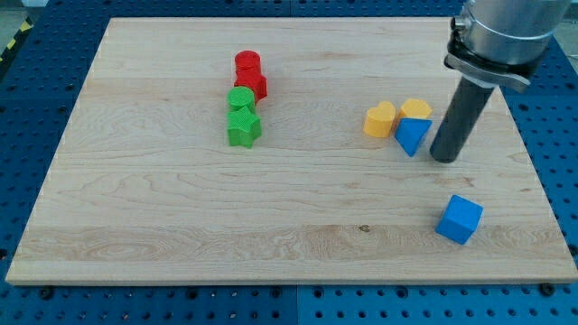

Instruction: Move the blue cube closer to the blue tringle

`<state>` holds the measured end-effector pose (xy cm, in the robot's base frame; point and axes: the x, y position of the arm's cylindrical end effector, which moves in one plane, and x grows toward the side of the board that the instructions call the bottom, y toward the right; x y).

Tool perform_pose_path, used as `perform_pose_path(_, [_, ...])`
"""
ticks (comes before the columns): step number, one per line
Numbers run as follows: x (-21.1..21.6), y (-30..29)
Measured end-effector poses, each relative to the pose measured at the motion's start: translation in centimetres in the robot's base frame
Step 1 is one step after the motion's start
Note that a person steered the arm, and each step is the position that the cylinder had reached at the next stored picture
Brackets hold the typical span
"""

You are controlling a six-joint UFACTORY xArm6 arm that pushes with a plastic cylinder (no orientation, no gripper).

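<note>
The blue cube (460, 218) lies near the view's bottom right of the wooden board (181, 208). The blue triangle (413, 135) lies up and to the left of it, touching two yellow blocks. My tip (443, 158) rests on the board just right of the blue triangle, a small gap apart, and above the blue cube. The dark rod rises from it to the arm at the view's top right.
A yellow heart-shaped block (380, 119) and another yellow block (416, 109) sit against the blue triangle. At the view's upper middle stand a red cylinder (247, 64), a red block (253, 86), a green cylinder (240, 98) and a green star-shaped block (243, 128).
</note>
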<state>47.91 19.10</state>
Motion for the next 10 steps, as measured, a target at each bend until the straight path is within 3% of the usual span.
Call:
perform_pose_path(3, [4.2, 5.8])
perform_pose_path(7, [7.4, 8.0])
perform_pose_path(9, [12.4, 3.7])
perform_pose_path(10, [10.7, 1.3])
